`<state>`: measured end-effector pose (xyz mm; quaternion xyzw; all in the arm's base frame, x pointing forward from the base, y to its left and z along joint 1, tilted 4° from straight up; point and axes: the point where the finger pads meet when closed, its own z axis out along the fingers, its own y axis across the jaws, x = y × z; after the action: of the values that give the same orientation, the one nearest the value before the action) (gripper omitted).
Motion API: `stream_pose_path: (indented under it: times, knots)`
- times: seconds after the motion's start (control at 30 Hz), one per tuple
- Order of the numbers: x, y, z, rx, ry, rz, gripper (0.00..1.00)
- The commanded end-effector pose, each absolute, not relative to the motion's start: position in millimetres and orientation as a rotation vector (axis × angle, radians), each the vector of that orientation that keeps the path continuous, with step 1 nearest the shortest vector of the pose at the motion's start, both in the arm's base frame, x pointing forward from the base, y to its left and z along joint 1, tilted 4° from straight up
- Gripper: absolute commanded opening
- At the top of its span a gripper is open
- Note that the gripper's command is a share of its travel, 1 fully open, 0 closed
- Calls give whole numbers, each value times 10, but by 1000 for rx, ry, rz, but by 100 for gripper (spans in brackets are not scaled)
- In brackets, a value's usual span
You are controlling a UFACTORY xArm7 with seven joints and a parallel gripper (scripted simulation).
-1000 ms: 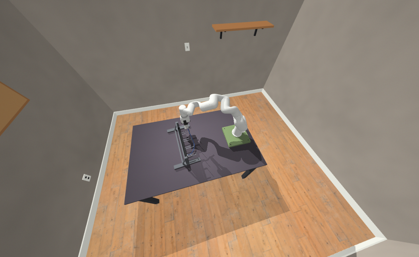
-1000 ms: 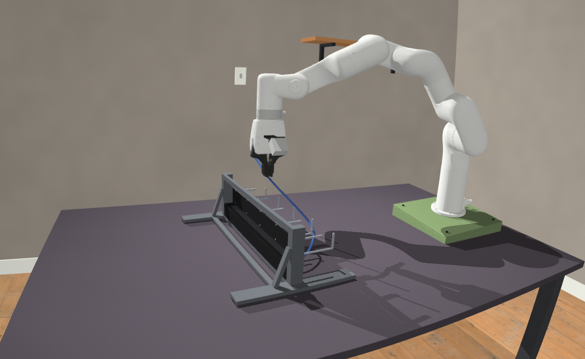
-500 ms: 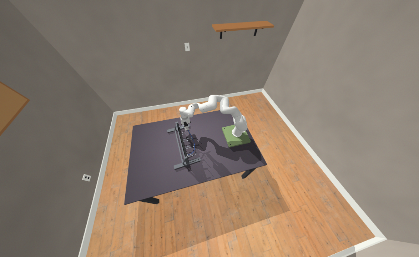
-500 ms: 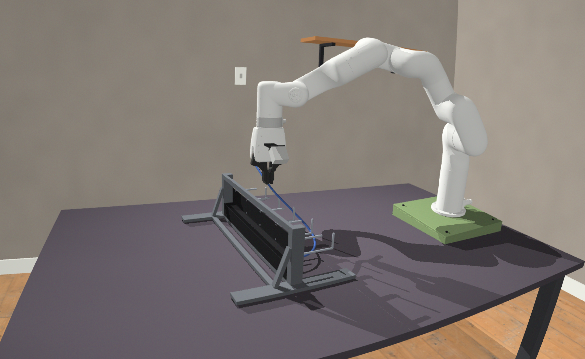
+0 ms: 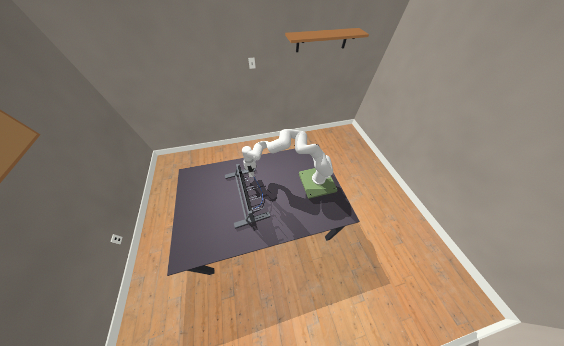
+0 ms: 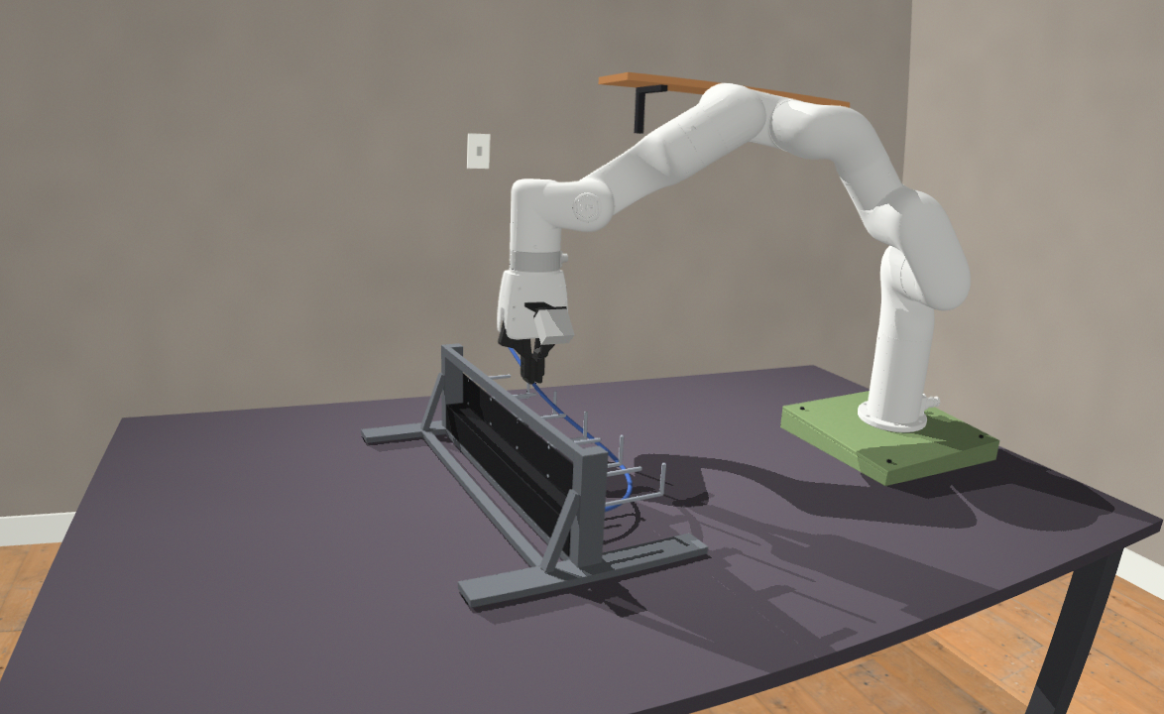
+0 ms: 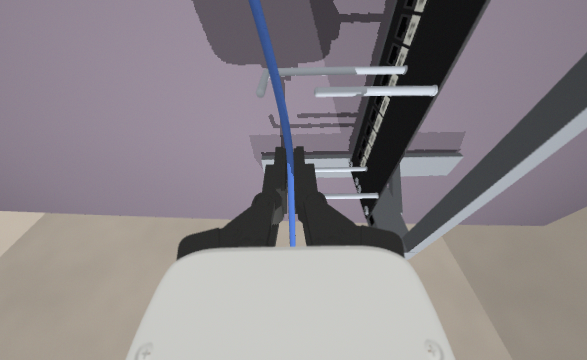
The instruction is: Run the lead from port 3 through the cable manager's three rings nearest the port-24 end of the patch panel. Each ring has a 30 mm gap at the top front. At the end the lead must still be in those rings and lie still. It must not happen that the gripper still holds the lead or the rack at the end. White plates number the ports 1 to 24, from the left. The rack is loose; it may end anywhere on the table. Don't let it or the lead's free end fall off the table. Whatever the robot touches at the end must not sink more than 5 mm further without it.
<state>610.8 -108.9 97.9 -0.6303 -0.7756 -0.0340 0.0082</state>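
Note:
My gripper [image 7: 290, 161] is shut on the blue lead [image 7: 278, 90] and holds it low over the far end of the grey rack [image 6: 515, 443], just above the ring prongs. In the exterior view the gripper [image 6: 534, 373] hangs beside the rack's far upright. The lead [image 6: 582, 430] runs from the fingers along the rack's front, down to a loop near the rack's near end [image 6: 626, 484]. In the wrist view the lead passes over the grey ring prongs [image 7: 333, 80] beside the black patch panel [image 7: 403, 75]. Whether it lies inside any ring I cannot tell.
The rack stands on flat feet [image 6: 582, 568] near the middle of the dark table [image 5: 254, 211]. The arm's green base plate [image 6: 887, 439] sits at the right of the table. The table's front edge is well away from the rack.

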Motion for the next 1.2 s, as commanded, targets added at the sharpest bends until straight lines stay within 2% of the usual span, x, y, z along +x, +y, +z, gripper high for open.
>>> stream_pose_path:
  times: [0.0,1.17]
  knots:
    - [6128,-1089,919,-1973,-2428,-111,0]
    - [6137,-1074,664,-1973,-2428,-111,0]
